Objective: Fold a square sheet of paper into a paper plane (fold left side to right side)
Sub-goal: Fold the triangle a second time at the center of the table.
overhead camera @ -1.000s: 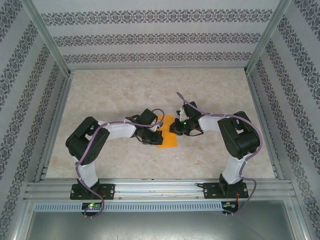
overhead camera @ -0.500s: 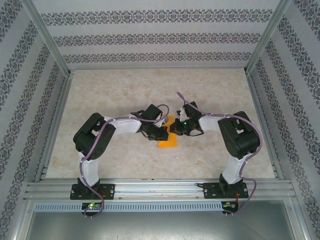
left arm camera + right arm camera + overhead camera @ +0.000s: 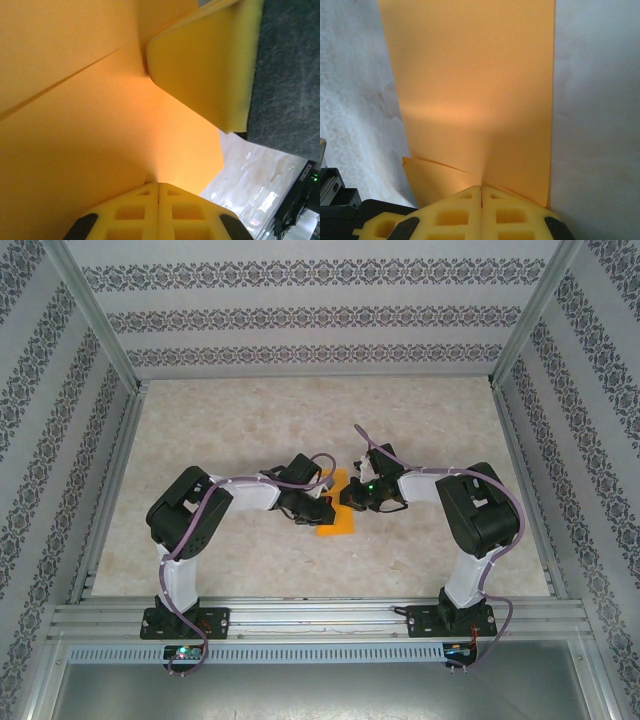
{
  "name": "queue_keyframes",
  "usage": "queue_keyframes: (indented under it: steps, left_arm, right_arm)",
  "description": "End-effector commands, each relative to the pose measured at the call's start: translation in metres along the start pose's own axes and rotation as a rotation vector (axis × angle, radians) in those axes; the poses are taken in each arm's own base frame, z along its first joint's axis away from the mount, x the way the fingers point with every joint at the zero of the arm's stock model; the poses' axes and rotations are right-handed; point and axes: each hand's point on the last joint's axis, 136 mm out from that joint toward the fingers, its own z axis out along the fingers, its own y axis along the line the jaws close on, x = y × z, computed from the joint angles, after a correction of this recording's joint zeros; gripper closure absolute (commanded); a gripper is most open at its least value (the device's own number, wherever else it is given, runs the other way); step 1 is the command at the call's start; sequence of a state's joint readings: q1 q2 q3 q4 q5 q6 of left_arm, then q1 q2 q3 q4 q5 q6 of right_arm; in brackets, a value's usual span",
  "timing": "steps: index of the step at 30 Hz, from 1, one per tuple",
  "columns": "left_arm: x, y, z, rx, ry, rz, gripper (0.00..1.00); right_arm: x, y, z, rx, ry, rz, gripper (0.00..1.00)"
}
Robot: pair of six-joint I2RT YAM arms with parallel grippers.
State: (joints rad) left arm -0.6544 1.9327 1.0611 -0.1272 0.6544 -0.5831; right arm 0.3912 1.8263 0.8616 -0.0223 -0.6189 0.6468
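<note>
My left gripper (image 3: 159, 186) is clenched on the paper (image 3: 100, 125), and the orange sheet spreads out from the seam between its pads. A crease runs slantwise across the sheet in the left wrist view. My right gripper (image 3: 481, 189) is pinched on the opposite edge, with a loose layer lifting just left of its tips. From above, both grippers face each other mid-table (image 3: 250, 430). The paper lies between them and reaches toward the near edge.

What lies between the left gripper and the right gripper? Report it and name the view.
The orange sheet of paper, lying on the table, spans the gap between left gripper and right gripper; the top external view shows it.
</note>
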Motion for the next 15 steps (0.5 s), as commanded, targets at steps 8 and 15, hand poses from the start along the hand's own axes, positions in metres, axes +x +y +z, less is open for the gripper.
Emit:
queue_keyframes:
  steps: [8, 15]
  left_arm:
    - [0.04, 0.022, -0.004, -0.037, 0.076, -0.076, 0.99]
    - [0.048, 0.027, -0.006, -0.052, 0.088, -0.077, 0.99]
  right_arm:
    - [0.025, -0.054, 0.006, 0.165, 0.083, 0.087, 1.0]
    - [0.028, -0.057, 0.007, 0.172, 0.09, 0.092, 1.0]
